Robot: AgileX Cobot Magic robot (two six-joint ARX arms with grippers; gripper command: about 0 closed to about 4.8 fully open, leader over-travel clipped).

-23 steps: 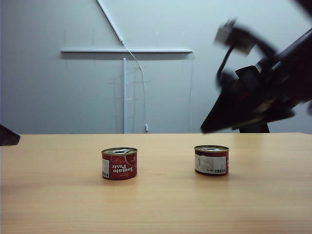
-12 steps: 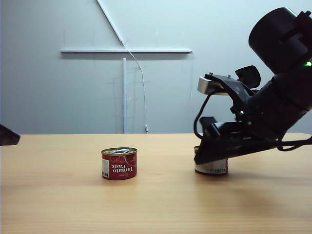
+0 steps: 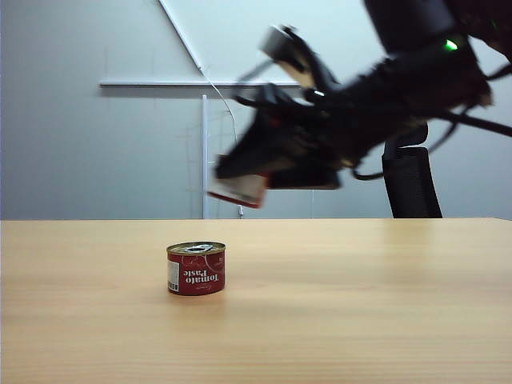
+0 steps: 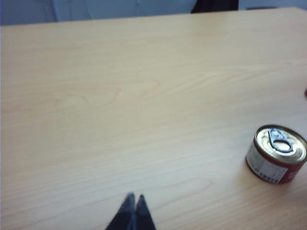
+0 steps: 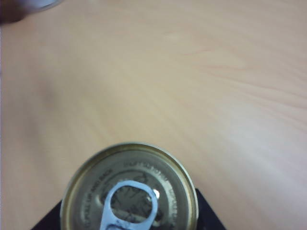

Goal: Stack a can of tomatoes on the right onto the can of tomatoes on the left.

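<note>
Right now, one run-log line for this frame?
phase: carry | right gripper: shut on right can, airborne, right of and above left can | left gripper: shut, off the table | stack: not yet done

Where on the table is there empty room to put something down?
Almost everywhere: bare wood lies all around the tomato can standing on the table. Right gripper carries the second can in the air, above and right of the standing can. Left gripper hovers, jaws shut.
</note>
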